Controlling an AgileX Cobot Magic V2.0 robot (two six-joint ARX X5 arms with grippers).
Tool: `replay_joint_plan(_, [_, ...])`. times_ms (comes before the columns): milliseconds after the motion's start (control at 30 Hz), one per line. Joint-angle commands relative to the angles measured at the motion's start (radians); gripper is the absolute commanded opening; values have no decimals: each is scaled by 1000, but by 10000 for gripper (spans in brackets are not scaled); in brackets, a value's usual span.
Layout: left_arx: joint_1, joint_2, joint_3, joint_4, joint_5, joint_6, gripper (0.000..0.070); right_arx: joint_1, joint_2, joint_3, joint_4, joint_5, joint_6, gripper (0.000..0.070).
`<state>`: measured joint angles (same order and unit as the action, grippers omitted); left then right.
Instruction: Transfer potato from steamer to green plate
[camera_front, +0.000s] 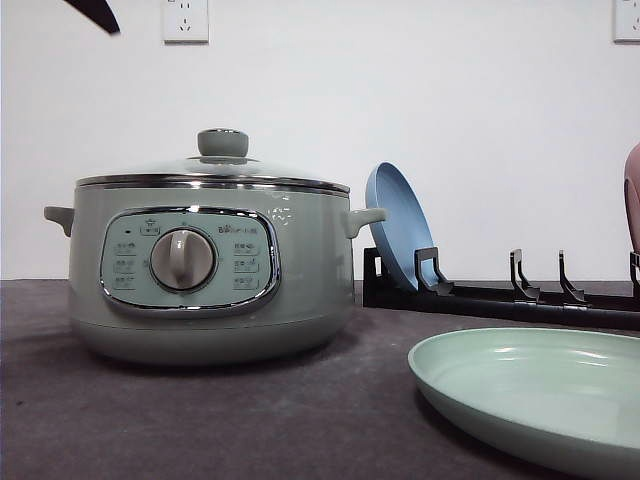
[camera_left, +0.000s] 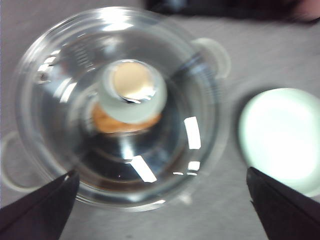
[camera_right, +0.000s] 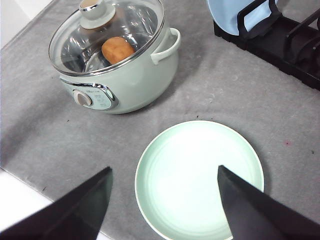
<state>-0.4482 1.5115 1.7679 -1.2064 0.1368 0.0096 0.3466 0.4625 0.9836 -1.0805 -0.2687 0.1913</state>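
Observation:
The sage-green steamer (camera_front: 210, 270) stands on the left of the table with its glass lid (camera_right: 107, 35) on. Through the lid the orange-brown potato (camera_right: 117, 49) lies inside, partly hidden under the lid knob (camera_left: 132, 95) in the left wrist view, where the potato (camera_left: 107, 122) shows as an orange patch. The green plate (camera_front: 540, 395) lies bare to the right of the steamer, near the front. My left gripper (camera_left: 160, 207) hangs open high above the lid, holding nothing. My right gripper (camera_right: 162, 210) is open above the green plate (camera_right: 200, 177), also holding nothing.
A black dish rack (camera_front: 500, 295) runs along the back right with a blue plate (camera_front: 400, 225) standing upright in it. Grey cloth (camera_right: 225, 90) covers the table, whose front edge (camera_right: 30, 185) lies close to the green plate. A pinkish object (camera_front: 632, 195) shows at the far right.

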Motion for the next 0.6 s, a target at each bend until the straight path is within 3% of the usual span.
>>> replay_joint_plan(0, [-13,68,84,-20,-17,12,700,4,4,10,10,-4,11,416])
replay_joint_plan(200, [-19,232,213,-50,-34,13,700,4,4,10,10,-4,10,416])
replay_joint_plan(367, [-24,300,229,-10,-34,25,598,4,4,10,10,5,2,416])
replay_joint_plan(567, [-24,353,229,0,-37,32,595,4,4,10,10,8,-1,416])
